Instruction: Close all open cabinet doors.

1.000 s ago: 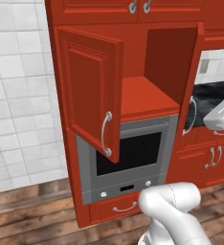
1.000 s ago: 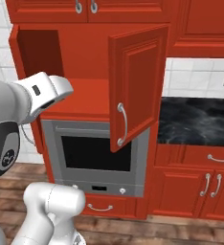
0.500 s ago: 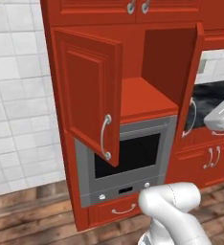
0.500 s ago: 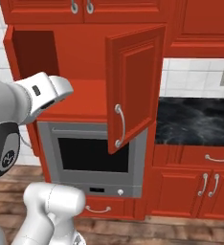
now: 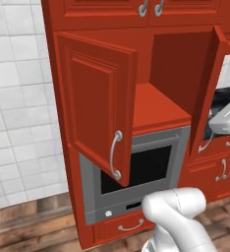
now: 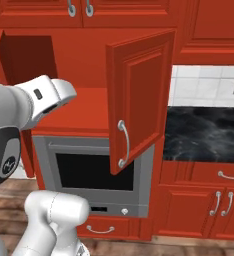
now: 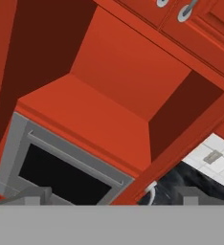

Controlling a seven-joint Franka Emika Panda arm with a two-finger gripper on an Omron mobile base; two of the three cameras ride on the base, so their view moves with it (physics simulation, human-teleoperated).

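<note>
Both base views are moving slightly closer to the cabinet since earlier, showing the base driving. Left cabinet door (image 5: 98,106) and right cabinet door (image 6: 139,97) are standing swung open above the oven (image 6: 96,175). Hand (image 7: 109,198) is gaping wide, holding nothing.

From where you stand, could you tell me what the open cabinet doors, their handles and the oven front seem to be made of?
Doors: probably painted or lacquered wood, uniform red, slight sheen, raised panel.
Handles: likely polished metal, silver with bright highlights.
Oven front: grey matte metal, it seems, around a dark window that looks like glass.
</note>
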